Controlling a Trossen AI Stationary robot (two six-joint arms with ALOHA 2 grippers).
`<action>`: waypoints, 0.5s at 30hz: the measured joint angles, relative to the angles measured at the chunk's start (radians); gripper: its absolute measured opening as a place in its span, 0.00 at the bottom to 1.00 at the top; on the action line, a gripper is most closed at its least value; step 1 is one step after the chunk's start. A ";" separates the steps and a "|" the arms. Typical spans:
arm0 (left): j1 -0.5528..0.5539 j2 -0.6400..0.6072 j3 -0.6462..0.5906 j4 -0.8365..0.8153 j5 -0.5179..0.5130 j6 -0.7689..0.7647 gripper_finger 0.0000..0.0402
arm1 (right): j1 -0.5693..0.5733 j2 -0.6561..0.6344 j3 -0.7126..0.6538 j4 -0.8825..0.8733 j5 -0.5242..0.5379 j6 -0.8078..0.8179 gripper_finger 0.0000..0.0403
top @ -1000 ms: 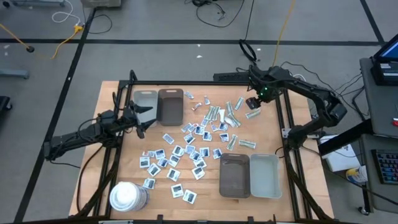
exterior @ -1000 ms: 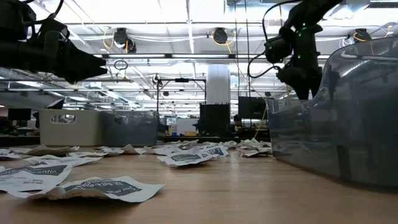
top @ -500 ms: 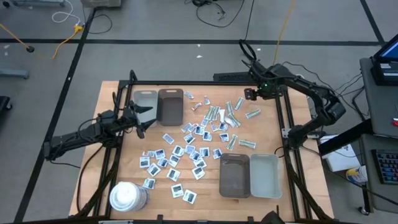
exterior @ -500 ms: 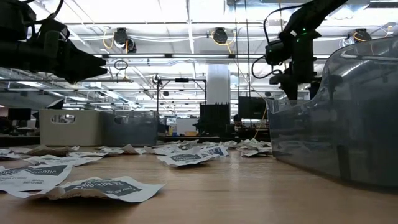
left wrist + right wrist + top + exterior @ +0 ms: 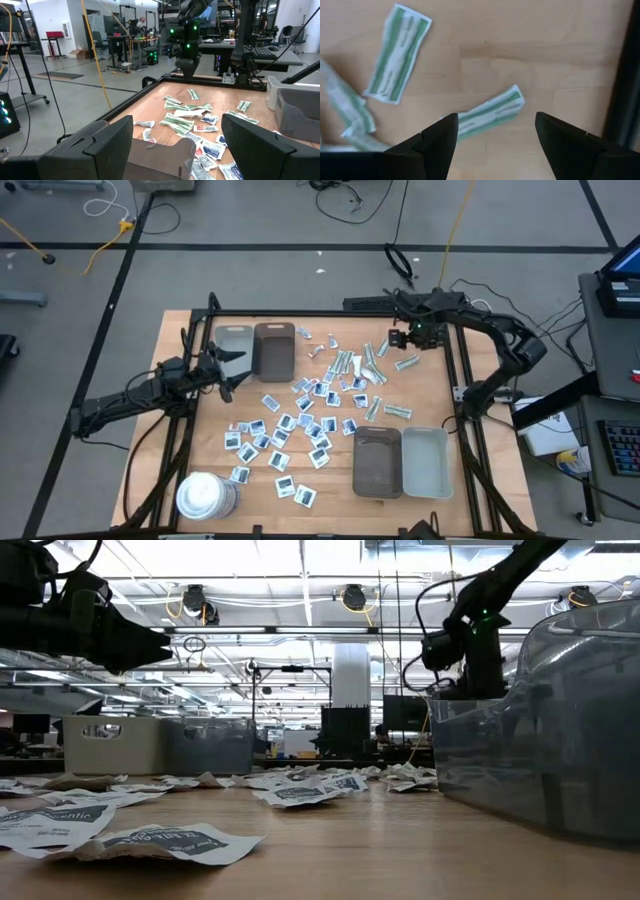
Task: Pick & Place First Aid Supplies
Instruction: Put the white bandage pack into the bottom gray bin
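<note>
A: Starting nearest the low camera, what is seen?

B: White packets [image 5: 160,840] are scattered flat on the table [image 5: 440,395]. The left gripper [image 5: 226,372] is held level above the table's left side, beside the brown tray [image 5: 274,350], fingers spread, nothing between them. The packets lie apart from it, toward the table's middle [image 5: 300,430].

A: And farther back?

B: The right arm is bent over the far right corner, wrist turned down. The right gripper [image 5: 413,340] is pointed at the wood, fingers [image 5: 432,137] spread wide and empty.

A: Where are the strips relative to it?

B: One green strip [image 5: 490,112] lies on the table directly under the gap between the fingers, untouched. A second strip [image 5: 397,52] lies just beside it, and more [image 5: 360,365] are clustered nearer the table's middle.
</note>
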 joint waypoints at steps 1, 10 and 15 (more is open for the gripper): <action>0.000 0.000 0.000 0.000 0.000 0.000 0.76 | 0.004 0.008 -0.012 0.017 0.000 0.016 0.65; 0.000 0.000 0.000 0.000 0.000 0.000 0.76 | 0.013 0.063 -0.086 0.106 0.004 0.127 0.65; 0.000 0.000 0.000 0.000 0.000 0.000 0.76 | 0.013 0.074 -0.140 0.168 0.000 0.161 0.65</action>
